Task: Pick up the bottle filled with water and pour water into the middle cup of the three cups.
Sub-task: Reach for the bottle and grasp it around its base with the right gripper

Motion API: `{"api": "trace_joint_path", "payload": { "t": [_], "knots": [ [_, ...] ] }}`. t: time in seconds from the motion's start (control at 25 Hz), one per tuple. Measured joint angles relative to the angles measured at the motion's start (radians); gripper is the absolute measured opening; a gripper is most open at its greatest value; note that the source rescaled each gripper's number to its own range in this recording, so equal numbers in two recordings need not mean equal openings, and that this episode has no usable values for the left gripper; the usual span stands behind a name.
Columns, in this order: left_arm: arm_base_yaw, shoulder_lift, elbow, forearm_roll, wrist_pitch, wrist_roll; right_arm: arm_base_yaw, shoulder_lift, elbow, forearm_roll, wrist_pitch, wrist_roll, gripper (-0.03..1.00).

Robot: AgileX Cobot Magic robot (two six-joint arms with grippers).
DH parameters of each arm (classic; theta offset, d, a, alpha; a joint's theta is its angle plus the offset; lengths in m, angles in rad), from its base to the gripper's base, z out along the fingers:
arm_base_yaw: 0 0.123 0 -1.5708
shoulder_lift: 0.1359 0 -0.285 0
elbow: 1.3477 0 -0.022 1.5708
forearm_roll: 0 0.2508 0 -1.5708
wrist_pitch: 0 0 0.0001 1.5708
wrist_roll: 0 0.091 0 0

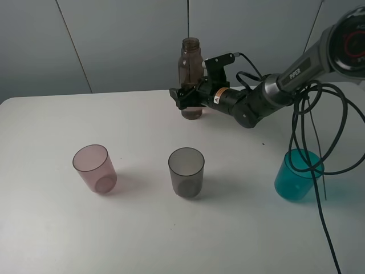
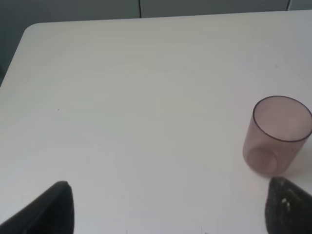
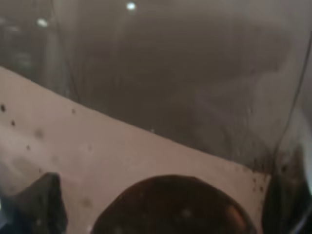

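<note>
The bottle, tall, slim, smoky brown-grey see-through plastic, stands upright at the back of the white table. Our right gripper brackets its lower body; whether the fingers press it we cannot tell. Our left gripper gapes wide, empty. We judge the bottle water-heavy, smooth, thin-walled: hold low, firmly, uncrushed. The small smoky grey tumbler stands well apart.

Exterior high: mounted up in front of middle cup, tilted down toward the wall, far enough back to cover most of the table. Left wrist: low oblique view, left of middle cup, shares only pink cup with exterior. Right wrist: behind middle cup, lens nearly against bottle, blurred.
</note>
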Motion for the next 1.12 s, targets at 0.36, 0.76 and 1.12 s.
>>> {"api": "trace_joint_path", "payload": {
  "t": [0.36,0.76,1.12],
  "knots": [
    [0.000,0.000,0.000,0.000,0.000,0.000,0.000,0.000,0.000,-0.020,-0.024,-0.004,1.00],
    [0.000,0.000,0.000,0.000,0.000,0.000,0.000,0.000,0.000,-0.026,-0.025,-0.041,1.00],
    [0.000,0.000,0.000,0.000,0.000,0.000,0.000,0.000,0.000,-0.026,-0.054,-0.048,0.99]
  ]
}}
